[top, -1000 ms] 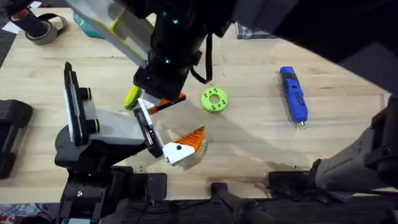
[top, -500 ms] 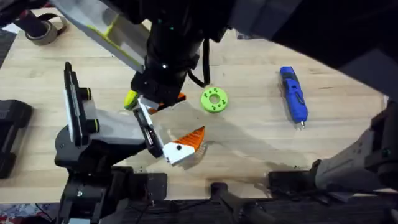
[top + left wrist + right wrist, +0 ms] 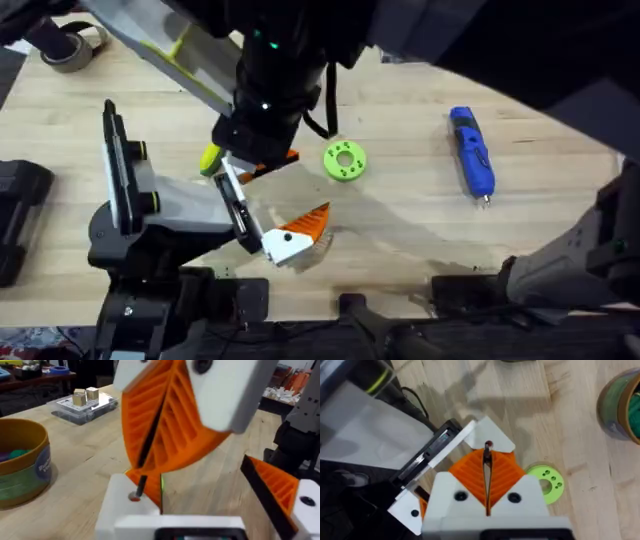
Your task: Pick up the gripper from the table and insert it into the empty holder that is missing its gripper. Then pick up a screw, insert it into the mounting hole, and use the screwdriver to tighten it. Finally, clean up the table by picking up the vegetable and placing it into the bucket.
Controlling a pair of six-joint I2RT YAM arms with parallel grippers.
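While overhead shows screwdriver [image 3: 472, 152] lying apart, right wrist shows right end effector [image 3: 486, 462] pinching screw [image 3: 488, 445] w/ pads closed

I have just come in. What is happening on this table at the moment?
The right gripper, reaching across the table, has its fingers shut on a thin screw and holds it with the tip at the mounting hole in the white part. The blue screwdriver lies untouched on the table, so the tightening is not yet done.
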